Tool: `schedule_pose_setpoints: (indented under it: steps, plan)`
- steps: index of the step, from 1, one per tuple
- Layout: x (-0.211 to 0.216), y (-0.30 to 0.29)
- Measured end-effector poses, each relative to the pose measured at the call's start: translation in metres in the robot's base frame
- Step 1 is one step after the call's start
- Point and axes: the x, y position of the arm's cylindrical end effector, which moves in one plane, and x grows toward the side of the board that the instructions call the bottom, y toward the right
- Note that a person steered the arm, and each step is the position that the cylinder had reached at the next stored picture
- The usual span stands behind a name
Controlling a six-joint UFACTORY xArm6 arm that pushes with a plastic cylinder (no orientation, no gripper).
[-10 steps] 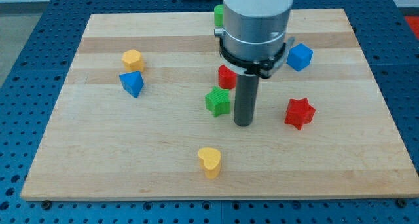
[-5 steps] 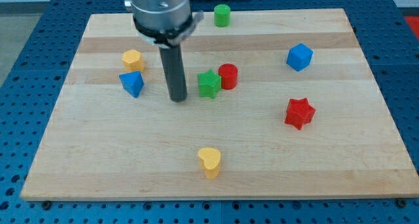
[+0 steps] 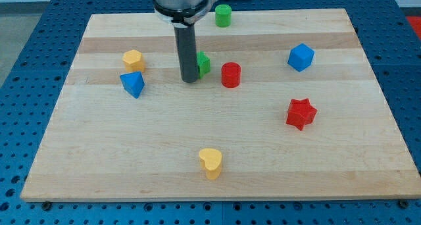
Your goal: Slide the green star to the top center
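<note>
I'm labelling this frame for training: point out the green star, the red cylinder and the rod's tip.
green star (image 3: pixel 204 64), camera view, its visible right part beside the rod
red cylinder (image 3: pixel 231 74), camera view, middle of its body
my tip (image 3: pixel 189 79), camera view, the rod's very end

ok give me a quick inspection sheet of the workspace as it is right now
surface: wooden board, flat, on a blue perforated base
job's things: green star above board centre, partly hidden behind the rod, below the top-centre area
clutter: green cylinder at top centre; red cylinder right of the star, apart from it; yellow block; blue block; blue cube; red star; yellow heart
jaws: none; my tip sits at the star's left side, apparently touching
cables: nothing seen
surroundings: nothing seen beyond the base
</note>
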Motion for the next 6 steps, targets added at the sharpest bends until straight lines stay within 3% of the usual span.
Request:
schedule_pose_setpoints:
  steps: [2, 3, 6]
  plan:
    - [-0.052, 0.019]
    - [-0.057, 0.069]
    - [-0.095, 0.092]
